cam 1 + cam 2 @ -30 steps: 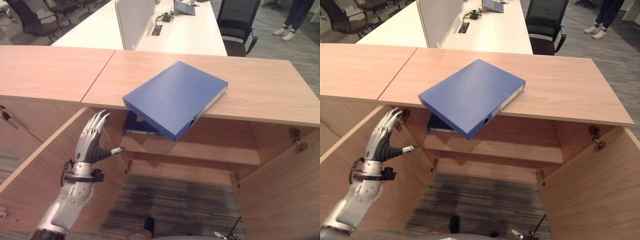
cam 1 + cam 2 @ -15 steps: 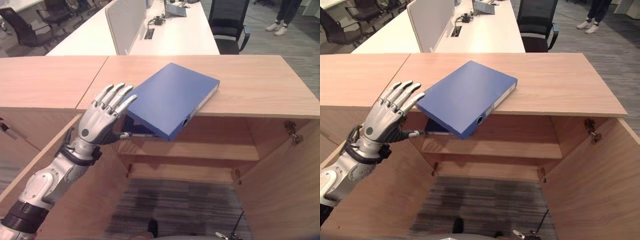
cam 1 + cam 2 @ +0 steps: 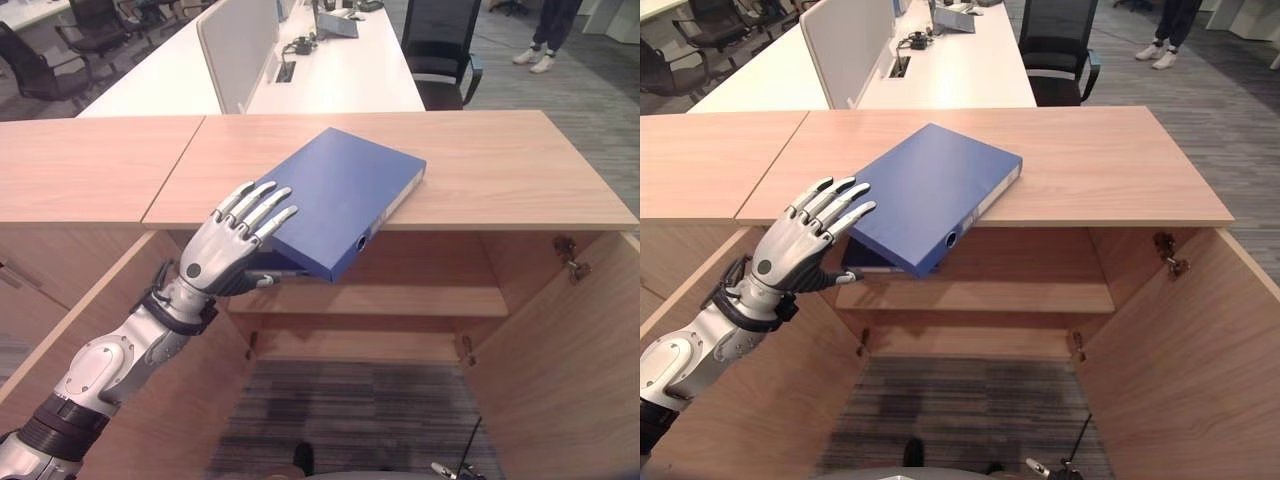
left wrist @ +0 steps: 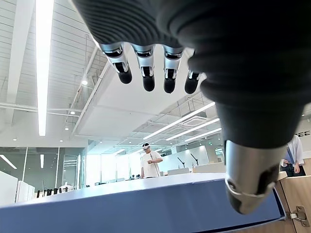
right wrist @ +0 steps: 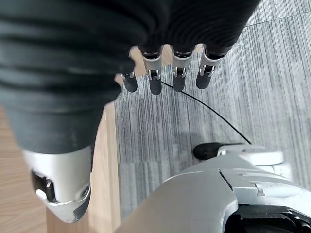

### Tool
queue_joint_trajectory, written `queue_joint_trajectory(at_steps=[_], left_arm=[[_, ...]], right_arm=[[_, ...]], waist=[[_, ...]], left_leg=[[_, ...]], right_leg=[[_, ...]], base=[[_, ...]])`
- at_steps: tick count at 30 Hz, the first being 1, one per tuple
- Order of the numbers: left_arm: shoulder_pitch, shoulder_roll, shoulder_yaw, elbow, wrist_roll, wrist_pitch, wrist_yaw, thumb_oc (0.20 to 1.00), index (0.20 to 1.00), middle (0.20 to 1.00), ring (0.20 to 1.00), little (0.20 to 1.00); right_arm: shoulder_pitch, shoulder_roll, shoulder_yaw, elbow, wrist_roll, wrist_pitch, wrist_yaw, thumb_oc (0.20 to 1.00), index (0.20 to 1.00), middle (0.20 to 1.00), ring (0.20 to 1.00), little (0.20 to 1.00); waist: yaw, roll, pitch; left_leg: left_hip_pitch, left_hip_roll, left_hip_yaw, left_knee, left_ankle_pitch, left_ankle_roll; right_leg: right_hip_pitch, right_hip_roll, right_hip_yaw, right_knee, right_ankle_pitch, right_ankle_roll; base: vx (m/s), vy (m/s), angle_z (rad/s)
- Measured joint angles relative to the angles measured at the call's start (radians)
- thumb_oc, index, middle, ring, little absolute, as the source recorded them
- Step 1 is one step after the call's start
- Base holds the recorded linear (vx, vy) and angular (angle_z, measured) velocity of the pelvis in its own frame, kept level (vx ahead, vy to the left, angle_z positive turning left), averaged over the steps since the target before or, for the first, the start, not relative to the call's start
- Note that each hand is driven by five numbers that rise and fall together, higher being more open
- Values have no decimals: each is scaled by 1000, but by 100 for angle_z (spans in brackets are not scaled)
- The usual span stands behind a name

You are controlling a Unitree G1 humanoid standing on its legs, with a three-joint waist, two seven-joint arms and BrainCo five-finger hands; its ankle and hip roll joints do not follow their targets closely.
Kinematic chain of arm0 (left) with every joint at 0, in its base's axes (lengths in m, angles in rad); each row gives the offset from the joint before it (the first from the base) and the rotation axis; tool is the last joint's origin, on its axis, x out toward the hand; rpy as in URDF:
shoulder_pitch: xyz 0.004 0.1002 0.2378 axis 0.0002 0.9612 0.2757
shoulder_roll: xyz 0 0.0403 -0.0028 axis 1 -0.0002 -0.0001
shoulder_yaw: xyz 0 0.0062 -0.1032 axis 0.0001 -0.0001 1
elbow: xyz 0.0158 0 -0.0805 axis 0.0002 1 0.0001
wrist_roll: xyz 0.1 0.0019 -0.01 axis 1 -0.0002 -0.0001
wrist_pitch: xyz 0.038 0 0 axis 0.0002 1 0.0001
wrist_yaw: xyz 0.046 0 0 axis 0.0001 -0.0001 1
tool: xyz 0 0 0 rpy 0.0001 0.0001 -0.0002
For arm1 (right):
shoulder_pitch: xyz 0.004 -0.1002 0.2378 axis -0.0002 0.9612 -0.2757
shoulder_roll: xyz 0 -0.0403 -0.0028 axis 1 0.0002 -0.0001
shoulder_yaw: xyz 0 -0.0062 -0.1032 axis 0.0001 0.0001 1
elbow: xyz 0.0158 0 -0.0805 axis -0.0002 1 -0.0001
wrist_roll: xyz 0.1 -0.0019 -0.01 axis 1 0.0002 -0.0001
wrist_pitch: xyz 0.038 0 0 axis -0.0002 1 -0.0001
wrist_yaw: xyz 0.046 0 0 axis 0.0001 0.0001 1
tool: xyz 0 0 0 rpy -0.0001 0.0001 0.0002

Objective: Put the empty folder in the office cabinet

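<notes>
A blue folder [image 3: 340,195] lies flat on the wooden cabinet top [image 3: 500,170], its near corner hanging over the front edge. My left hand [image 3: 225,255] is at that overhanging corner, open. Its straight fingers [image 3: 262,208] reach over the cover and its thumb sits below the edge. In the left wrist view the folder's side [image 4: 146,204] stretches well below the fingers [image 4: 146,73]. The cabinet stands open below, with a shelf [image 3: 420,300] inside. My right hand [image 5: 154,80] hangs open over the floor.
A second blue folder [image 3: 865,255] lies on the shelf under the overhang. Both cabinet doors [image 3: 560,380] stand wide open towards me. Behind the cabinet are a white desk [image 3: 330,70] with a divider, a black chair [image 3: 440,50] and a person's legs [image 3: 540,40].
My left hand rose from beside the open left door up to the folder's near corner and now reaches over it. The camera shifted a little; the folder stayed put.
</notes>
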Motion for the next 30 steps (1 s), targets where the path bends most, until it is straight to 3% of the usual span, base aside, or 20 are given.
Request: queue_joint_trajectory(at_steps=[12,30], left_arm=[[-26,-42,-73,76,0,16,-9,1000,1000,1000,1000,1000],[-72,-80,-133,162,28,51,-15,1000,1000,1000,1000,1000]], right_arm=[[-2,0,0,0,0,1,-1,1000,1000,1000,1000,1000],[-5,0,0,22,0,4,-2,1000,1000,1000,1000,1000]], waist=[[-24,5,-9],[-25,-1,-13]], left_leg=[[-1,1,4,0,-2,-2],[0,3,23,0,0,0]], right_leg=[[-6,0,5,0,1,0],[-13,0,17,0,8,-1]], base=[[0,1,0],[2,3,-2]])
